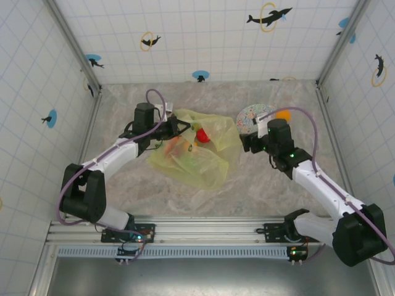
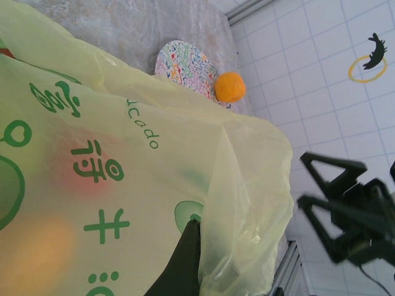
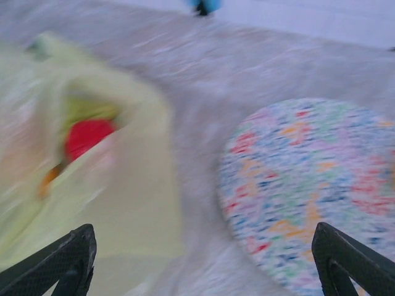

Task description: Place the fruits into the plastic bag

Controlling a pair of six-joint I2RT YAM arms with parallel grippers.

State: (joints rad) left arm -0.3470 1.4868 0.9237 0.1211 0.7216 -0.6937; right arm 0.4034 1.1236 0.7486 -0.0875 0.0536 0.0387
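Observation:
The yellow-green plastic bag (image 1: 196,155) lies crumpled at the table's middle, its mouth facing right. My left gripper (image 1: 179,128) is shut on the bag's upper rim and holds it up; one dark finger (image 2: 185,262) shows against the film (image 2: 148,185). A red fruit (image 1: 202,135) sits in the bag's mouth and is blurred in the right wrist view (image 3: 89,137). Red (image 2: 86,169) and orange (image 2: 37,246) fruits glow through the plastic. One orange fruit (image 1: 283,115) (image 2: 230,87) rests by the plate's far edge. My right gripper (image 1: 245,144) (image 3: 203,271) is open and empty, between bag and plate.
The round speckled plate (image 1: 250,117) (image 2: 185,65) (image 3: 315,185) lies right of the bag near the back wall. The right arm (image 2: 352,209) appears dark in the left wrist view. Tiled walls close in the table on three sides.

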